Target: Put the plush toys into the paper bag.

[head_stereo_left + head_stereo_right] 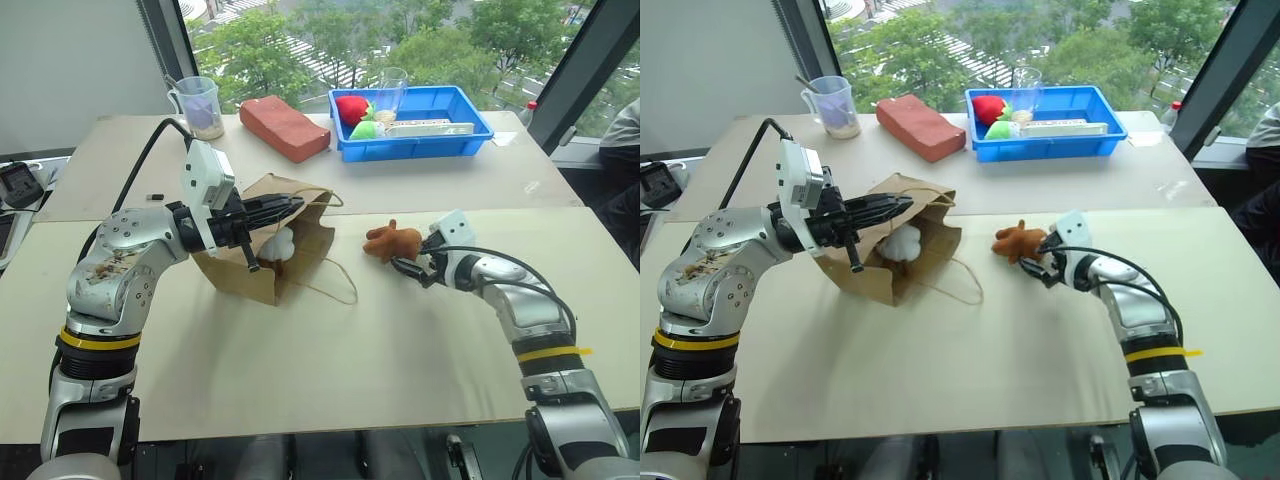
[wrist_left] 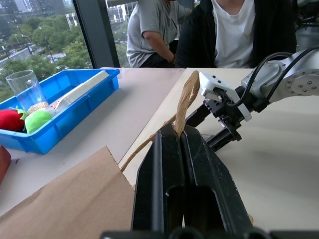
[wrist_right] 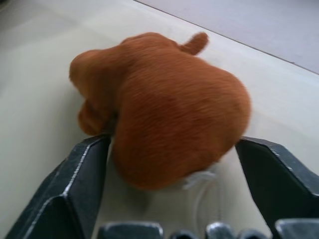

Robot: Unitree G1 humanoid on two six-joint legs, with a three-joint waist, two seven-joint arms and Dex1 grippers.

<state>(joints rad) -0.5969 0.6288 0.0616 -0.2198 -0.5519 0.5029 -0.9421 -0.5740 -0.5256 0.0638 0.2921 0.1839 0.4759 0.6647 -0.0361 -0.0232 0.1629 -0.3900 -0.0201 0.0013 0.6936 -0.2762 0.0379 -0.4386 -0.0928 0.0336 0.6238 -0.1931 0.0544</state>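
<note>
**Q:** On the table (image 1: 300, 400), where does the paper bag sit, and what grips it?

**A:** Near the table's middle lies the brown paper bag (image 1: 240, 270), tipped on its side with its mouth facing the robot's right; the left gripper (image 1: 285, 207) hovers at the bag's upper edge, its two black fingers clenched tight on one tan cord handle (image 2: 188, 94); a second cord loop trails on the tabletop just beside the bag's mouth.

**Q:** Where are the plush toys relative to the bag?

**A:** The fluffy white toy (image 1: 904, 241) lies inside the bag, just within its mouth; the reddish-brown toy (image 1: 391, 241) lies on the table outside the bag, near its mouth on the robot's right side.

**Q:** And the right gripper?

**A:** The right gripper (image 1: 415, 262) is at the brown toy, on the side away from the bag; its fingers are spread wide, one on each side of the toy's body; one finger touches or nearly touches the fur, the other stands apart from it; they are not clamped on it.

**Q:** What lies beyond the bag?

**A:** Behind the bag, toward the window, a reddish brick-shaped block (image 1: 283, 127); beside that a blue tray (image 1: 470, 135) holding red and green soft items; farther to the robot's left of the block, a clear measuring cup (image 1: 198, 105). Two seated people appear past the table in the left wrist view.
</note>
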